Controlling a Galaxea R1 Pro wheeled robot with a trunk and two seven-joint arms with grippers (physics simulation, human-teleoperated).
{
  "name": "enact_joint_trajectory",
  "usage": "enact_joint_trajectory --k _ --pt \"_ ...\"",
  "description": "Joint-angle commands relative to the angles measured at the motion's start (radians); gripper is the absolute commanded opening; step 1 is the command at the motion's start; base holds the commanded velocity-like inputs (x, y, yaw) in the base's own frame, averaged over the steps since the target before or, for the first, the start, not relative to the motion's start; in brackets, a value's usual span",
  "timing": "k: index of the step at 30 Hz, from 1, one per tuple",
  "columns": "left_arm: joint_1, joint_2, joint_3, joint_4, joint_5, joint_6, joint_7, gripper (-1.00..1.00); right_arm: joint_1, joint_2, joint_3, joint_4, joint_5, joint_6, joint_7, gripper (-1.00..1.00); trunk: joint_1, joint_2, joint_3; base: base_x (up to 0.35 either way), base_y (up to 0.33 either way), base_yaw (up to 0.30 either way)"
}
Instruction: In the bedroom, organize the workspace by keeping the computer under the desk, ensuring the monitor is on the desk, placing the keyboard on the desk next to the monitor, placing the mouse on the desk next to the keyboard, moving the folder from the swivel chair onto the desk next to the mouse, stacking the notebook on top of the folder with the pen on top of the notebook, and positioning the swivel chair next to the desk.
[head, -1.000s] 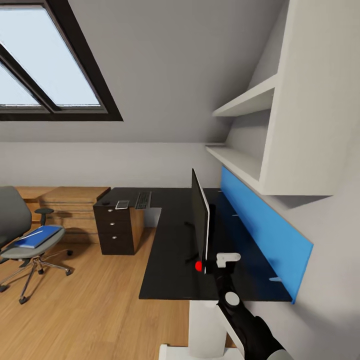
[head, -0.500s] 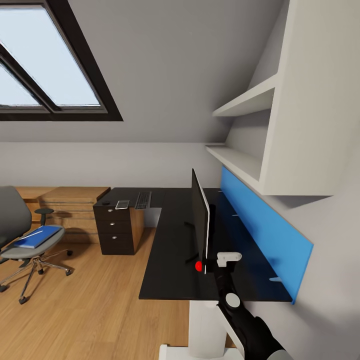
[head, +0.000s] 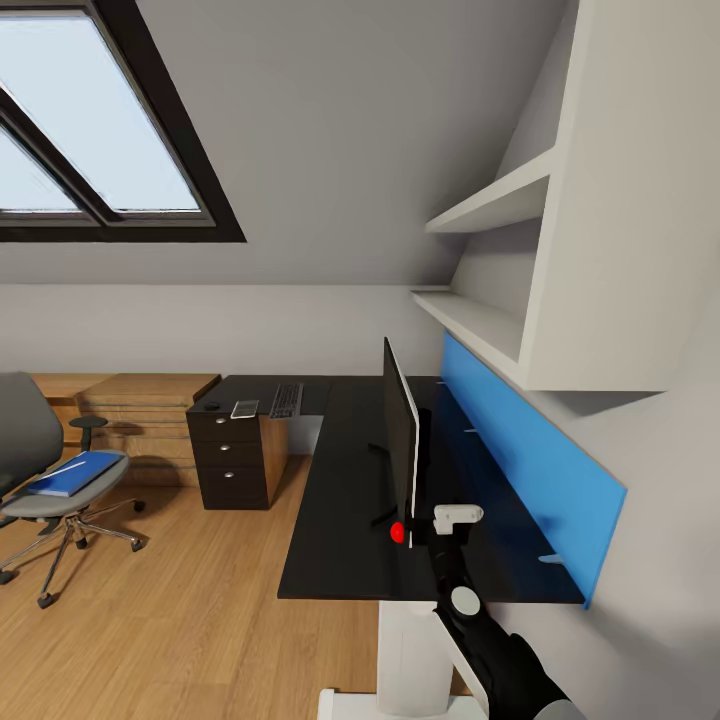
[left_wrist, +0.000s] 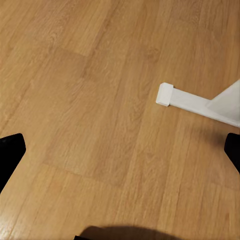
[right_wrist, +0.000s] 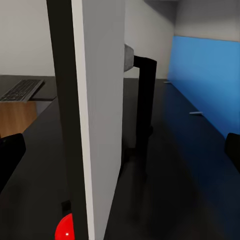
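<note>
Right gripper (head: 437, 522): your black-sleeved right arm ends at the near edge of the wide black flat monitor (head: 400, 440); in the right wrist view both dark fingertips (right_wrist: 10, 155) stand spread wide, one on each side of the panel edge, clasping nothing.
Left gripper (left_wrist: 120, 150): your fingers are parted, black tips at the two sides of the left wrist view, nothing between them; below them lies wooden plank floor (left_wrist: 90, 100) and a white desk foot (left_wrist: 185, 102).
Monitor: upright on its black stand, edge-on to your right fingers, red dot (head: 397, 532) at the lower corner nearest them.
Desk: long black L-shaped top (head: 340, 500) carries the monitor; black drawers with silver knobs (head: 232, 455) sit under the far wing.
Keyboard: flat black keyboard (head: 286, 400) on the far wing, well apart from your right fingers.
Blue wall panel (head: 520, 460): beyond the monitor, along the wall.
Folder: thin bright blue folder (head: 72, 472) lies on the seat of the grey swivel chair (head: 45, 470), far off on the floor.
</note>
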Motion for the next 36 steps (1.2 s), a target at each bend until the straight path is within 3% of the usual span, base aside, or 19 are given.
enact_joint_trajectory --k 1,36 --pt "-0.001 0.001 -0.008 0.000 0.009 -0.004 0.002 1.00 -0.001 -0.001 0.004 0.001 -0.010 -0.006 -0.004 1.00 0.000 -0.002 -0.002 0.000 0.000 0.000" --pt "-0.001 0.002 -0.008 0.000 0.009 -0.004 0.002 1.00 -0.001 -0.001 0.004 0.002 -0.010 -0.006 -0.003 1.00 0.000 -0.002 -0.002 0.096 0.023 0.000"
